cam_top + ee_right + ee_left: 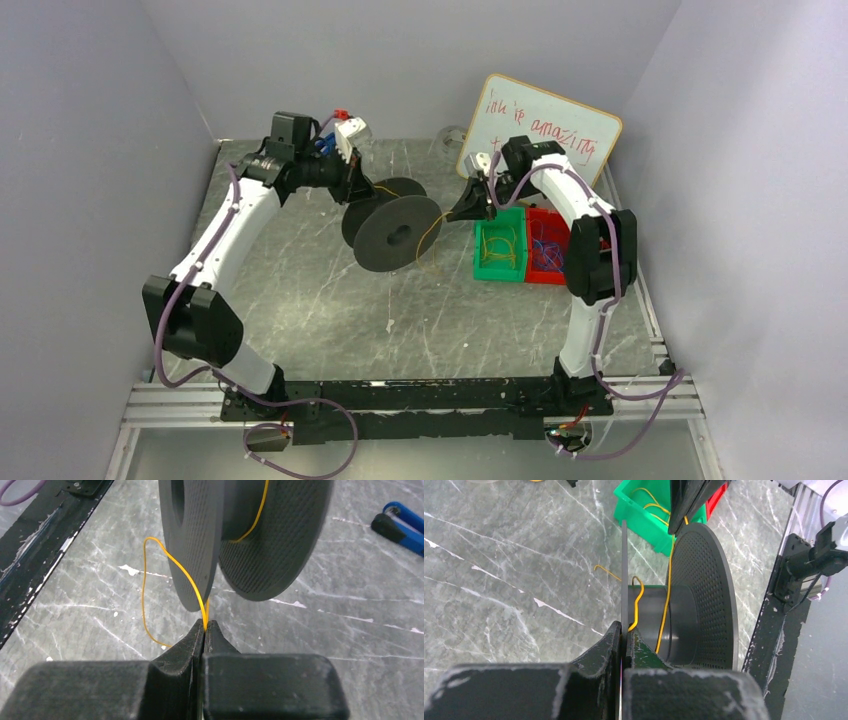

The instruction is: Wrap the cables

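Note:
A black spool is held up above the table's middle. My left gripper is shut on one flange of the spool, its fingers clamping the thin disc. A yellow cable runs over the spool's core and loops outward. My right gripper is shut on the yellow cable just right of the spool; the cable loops down from the fingertips and up to the core. More yellow cable lies in a green bin.
A red bin with blue-purple wires stands right of the green bin. A whiteboard leans at the back right. A blue-handled tool lies on the table. A black rail runs along the near edge.

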You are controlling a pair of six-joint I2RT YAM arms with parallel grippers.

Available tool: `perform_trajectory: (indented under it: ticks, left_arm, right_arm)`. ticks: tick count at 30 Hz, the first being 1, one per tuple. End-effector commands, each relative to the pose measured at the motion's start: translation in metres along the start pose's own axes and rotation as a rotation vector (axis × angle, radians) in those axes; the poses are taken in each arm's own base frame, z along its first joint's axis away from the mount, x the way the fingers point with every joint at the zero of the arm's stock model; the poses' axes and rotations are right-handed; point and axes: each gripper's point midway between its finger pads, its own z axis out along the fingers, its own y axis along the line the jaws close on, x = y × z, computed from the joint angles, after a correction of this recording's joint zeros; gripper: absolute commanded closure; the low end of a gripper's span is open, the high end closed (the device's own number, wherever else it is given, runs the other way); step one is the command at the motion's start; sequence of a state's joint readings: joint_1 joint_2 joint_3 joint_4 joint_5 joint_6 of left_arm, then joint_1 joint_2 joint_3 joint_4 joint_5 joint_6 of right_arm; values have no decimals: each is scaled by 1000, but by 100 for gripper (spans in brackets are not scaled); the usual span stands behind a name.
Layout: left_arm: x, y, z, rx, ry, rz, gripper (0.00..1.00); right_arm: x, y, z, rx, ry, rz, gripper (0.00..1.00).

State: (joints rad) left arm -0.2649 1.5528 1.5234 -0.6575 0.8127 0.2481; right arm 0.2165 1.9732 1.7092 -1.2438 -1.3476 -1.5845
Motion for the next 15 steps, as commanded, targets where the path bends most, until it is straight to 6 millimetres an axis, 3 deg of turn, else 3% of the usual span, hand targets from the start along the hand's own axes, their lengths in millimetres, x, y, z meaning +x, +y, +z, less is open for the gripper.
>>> perform_trajectory:
  ticks: [1, 15]
  left_arm:
    - [-49, -27, -29, 69, -135, 64, 98]
    - [-76, -8, -48, 46, -241, -77, 97]
  right_arm:
    - [-2, -4, -6, 41, 40, -90, 100]
    - [9, -5, -9, 71, 171, -206, 98]
